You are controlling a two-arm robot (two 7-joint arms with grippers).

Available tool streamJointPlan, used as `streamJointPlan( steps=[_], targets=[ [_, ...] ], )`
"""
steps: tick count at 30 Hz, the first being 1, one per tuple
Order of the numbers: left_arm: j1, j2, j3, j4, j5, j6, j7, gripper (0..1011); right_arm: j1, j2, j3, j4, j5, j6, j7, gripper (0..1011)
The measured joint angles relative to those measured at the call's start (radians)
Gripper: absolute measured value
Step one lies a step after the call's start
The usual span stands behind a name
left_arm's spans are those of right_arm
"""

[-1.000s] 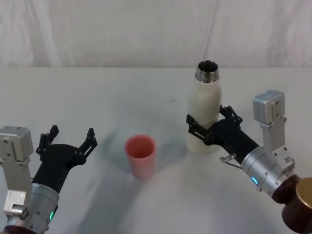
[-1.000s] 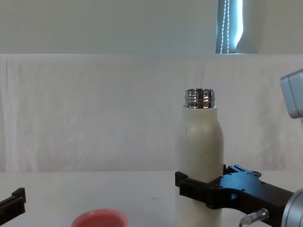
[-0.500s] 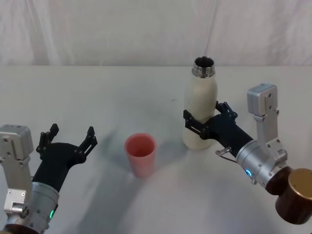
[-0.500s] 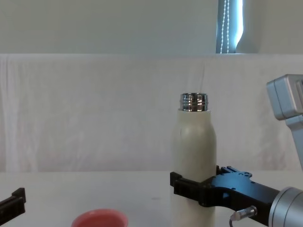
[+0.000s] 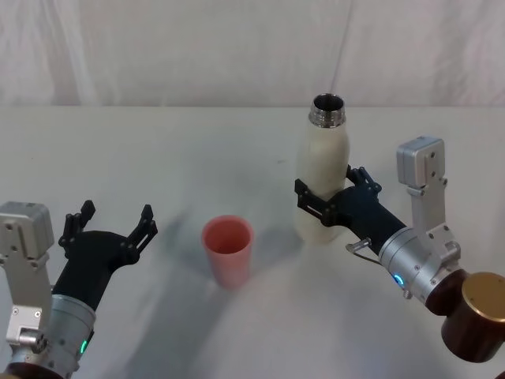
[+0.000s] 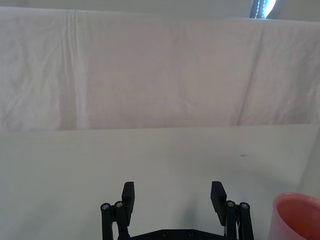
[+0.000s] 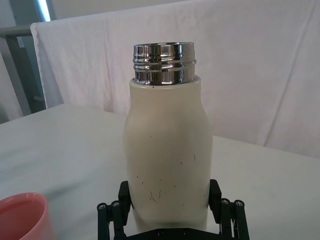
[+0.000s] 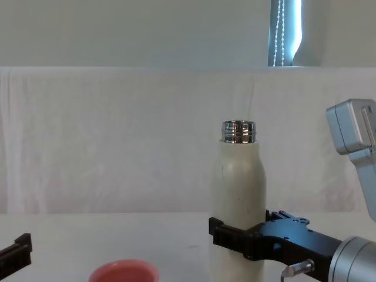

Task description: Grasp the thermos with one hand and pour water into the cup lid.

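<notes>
Now the right gripper is clamped around the lower body of the thermos, its black fingers pressed against the cream wall on both sides, as the right wrist view confirms with the thermos seated between the two finger pairs of the right gripper. Compared with a second ago, the thermos has moved a little toward the robot's left and farther back on the table, and the arm has followed it; between half a second ago and now the shift is only slight. It stands upright with its open steel neck on top, and whether its base touches the table cannot be told from these views. In the chest view the thermos sits a touch more to the left and lower than before, with the right gripper wrapped round it near the bottom edge. The cup stands upright on the table to the left of the thermos and nearer the robot, apart from it, and has not moved; its rim shows in the chest view and at the edge of both wrist views. The left gripper rests low on the left, near the cup but clear of it, fingers spread wide apart and holding nothing, unchanged from the earlier frames; the left wrist view shows the left gripper parted over bare table.
</notes>
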Motion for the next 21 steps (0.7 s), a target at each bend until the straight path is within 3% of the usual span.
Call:
streamJointPlan(
  steps=[21],
  targets=[
    [0.0, 0.0, 0.0, 0.0, 0.0, 0.0, 0.0, 1001, 0.011, -0.012, -0.005, 0.018, 0.004, -0.001, -0.006, 950]
  ],
)
